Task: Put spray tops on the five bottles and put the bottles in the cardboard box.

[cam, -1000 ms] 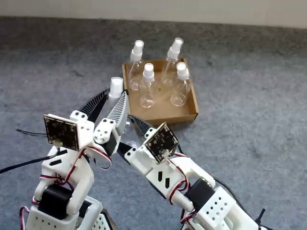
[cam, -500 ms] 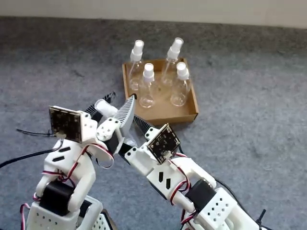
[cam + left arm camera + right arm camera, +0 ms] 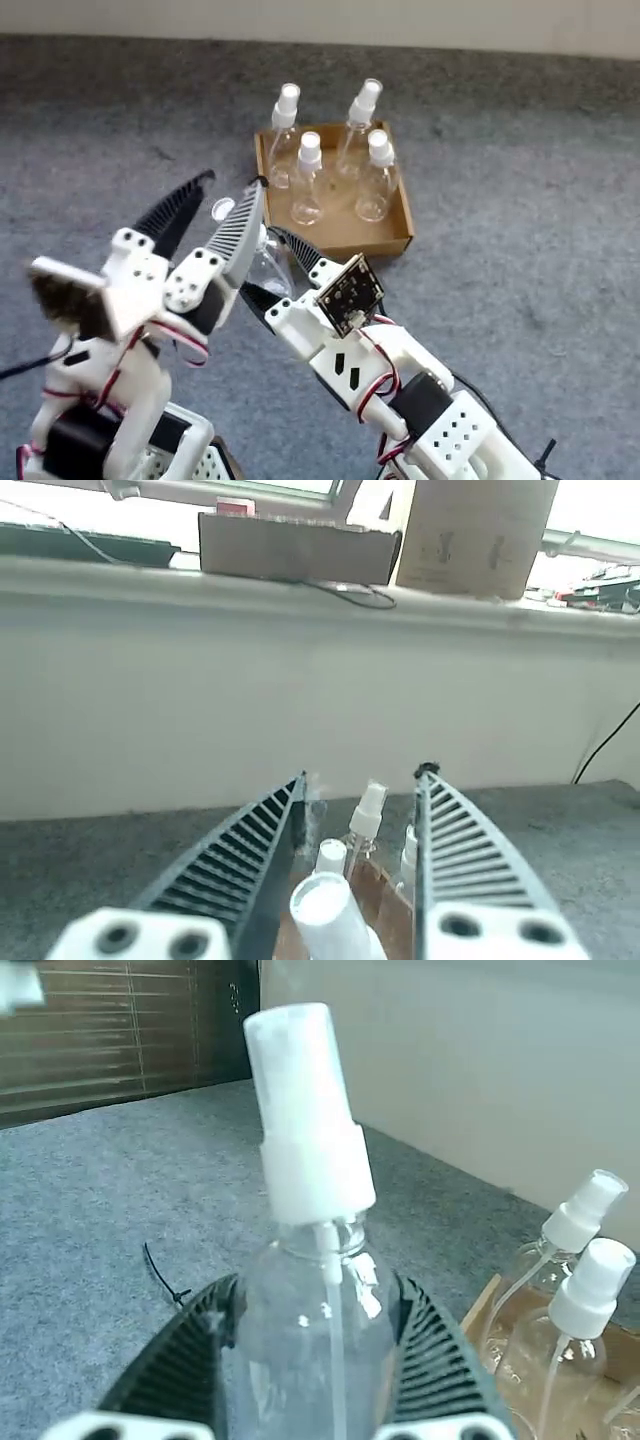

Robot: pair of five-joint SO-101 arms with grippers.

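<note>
Box [image 3: 340,244] of cardboard, shallow and open-topped, sits on grey carpet [image 3: 520,150] beyond both arms. The left gripper [image 3: 235,182] is raised just off the box's near left corner, its two ribbed black fingers [image 3: 240,870] spread well apart. They stand one on each side of the spray top. Whether either finger touches it cannot be told.

The right gripper [image 3: 260,262] lies lower, just short of the box's front wall, and its jaws are clamped on the clear body of the fifth bottle [image 3: 310,1350], one jaw pressed to each flank.

Four bottles [image 3: 307,190] stand inside the box, two against its far wall and two nearer its middle. Each is clear and carries a white top. The far pair rise past the box's back rim.

The fifth bottle is outside the box, in front of its near left corner. It is tilted, with its upper end beside that corner.

The spray top [image 3: 305,1120] is white and seated on the fifth bottle's neck, with a thin tube running from it down into the bottle.
</note>
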